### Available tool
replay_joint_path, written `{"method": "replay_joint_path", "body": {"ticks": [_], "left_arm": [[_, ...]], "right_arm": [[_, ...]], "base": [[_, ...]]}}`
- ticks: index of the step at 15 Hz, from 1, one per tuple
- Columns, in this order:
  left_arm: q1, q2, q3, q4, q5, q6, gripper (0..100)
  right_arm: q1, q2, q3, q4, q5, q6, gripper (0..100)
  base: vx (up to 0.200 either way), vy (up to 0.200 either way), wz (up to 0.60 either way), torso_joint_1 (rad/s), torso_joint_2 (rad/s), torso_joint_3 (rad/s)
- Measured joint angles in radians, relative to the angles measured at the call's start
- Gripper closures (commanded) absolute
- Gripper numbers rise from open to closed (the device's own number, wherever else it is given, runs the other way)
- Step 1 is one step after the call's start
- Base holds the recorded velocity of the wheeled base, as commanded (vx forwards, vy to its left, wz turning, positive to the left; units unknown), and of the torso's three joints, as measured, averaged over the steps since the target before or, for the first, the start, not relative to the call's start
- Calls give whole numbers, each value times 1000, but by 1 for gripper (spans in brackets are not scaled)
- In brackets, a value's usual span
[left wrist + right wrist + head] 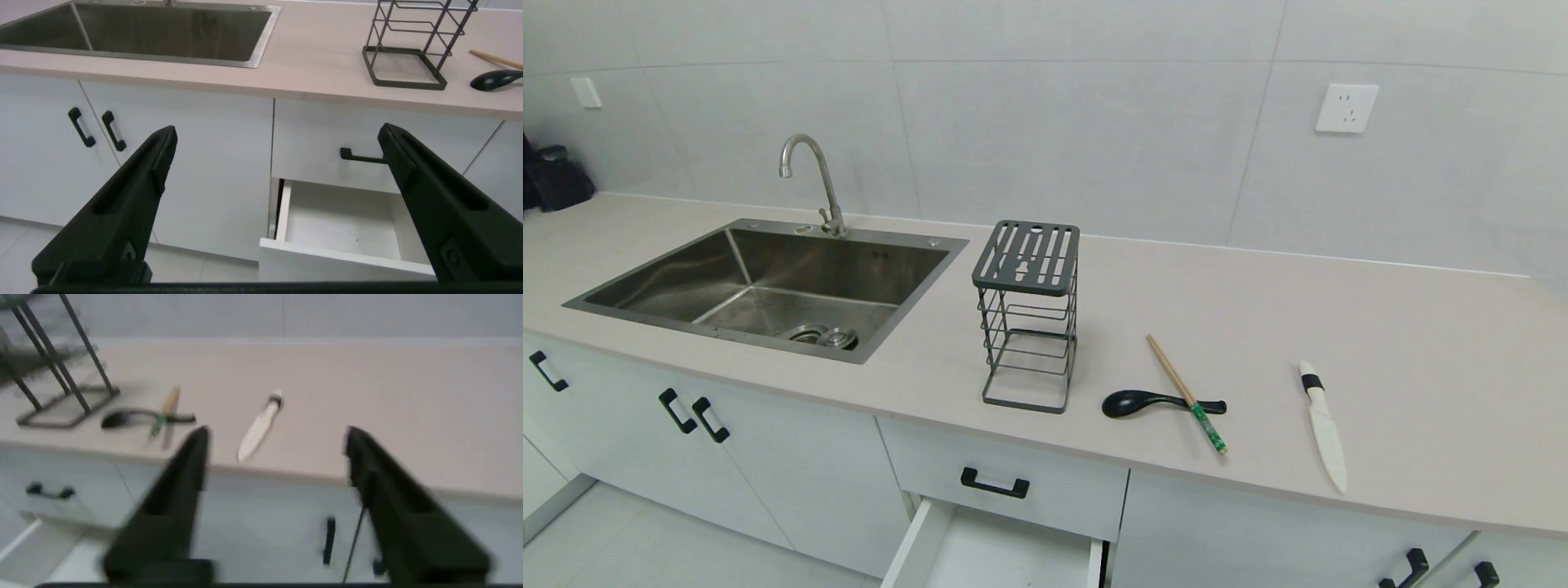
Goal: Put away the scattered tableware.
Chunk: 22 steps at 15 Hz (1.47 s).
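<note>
A black spoon [1156,403] lies on the counter right of a dark wire rack [1027,314]. A wooden chopstick pair with green ends [1186,393] rests across the spoon's handle. Further right lies a white knife [1322,424] with a black band. My left gripper [274,163] hangs open above counter height, in front of the cabinets, facing the rack [413,41] and the spoon [496,78]. My right gripper [278,453] is open too, off the counter's front edge, facing the knife [261,429], chopsticks [166,412] and spoon [139,419].
A steel sink [768,282] with a tap [810,175] sits at the left. A drawer [992,551] stands pulled out under the rack, its white inside bare [347,224]. The counter's front edge [1258,486] runs near the knife tip.
</note>
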Motion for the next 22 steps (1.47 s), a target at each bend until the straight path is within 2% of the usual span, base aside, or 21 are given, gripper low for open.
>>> {"method": "replay_joint_path", "body": {"ticks": [1, 3, 6, 9, 11, 13, 17, 19, 22], "left_arm": [[0, 0, 0, 0, 0, 0, 0], [0, 0, 0, 0, 0, 0, 0], [0, 0, 0, 0, 0, 1, 0], [0, 0, 0, 0, 0, 1, 0], [0, 0, 0, 0, 0, 1, 0], [0, 0, 0, 0, 0, 0, 0], [0, 0, 0, 0, 0, 0, 0], [0, 0, 0, 0, 0, 1, 0], [0, 0, 0, 0, 0, 0, 0]], "right_arm": [[-8, 15, -39, -36, 28, -6, 0], [-37, 101, -135, -18, 143, -26, 0], [-59, 265, -217, 2, 255, -41, 0], [-50, 457, -266, 7, 316, -81, 0], [-11, 600, -283, 15, 328, -96, 0], [70, 742, -302, 53, 312, -107, 0], [222, 985, -460, 218, 96, -167, 0], [293, 1109, -532, 237, 24, -172, 0], [370, 1279, -610, 179, -42, -178, 0]], "base": [[0, 0, 0, 0, 0, 0], [0, 0, 0, 0, 0, 0], [0, 0, 0, 0, 0, 0], [0, 0, 0, 0, 0, 0], [0, 0, 0, 0, 0, 0], [0, 0, 0, 0, 0, 0], [0, 0, 0, 0, 0, 0], [0, 0, 0, 0, 0, 0], [0, 0, 0, 0, 0, 0]]}}
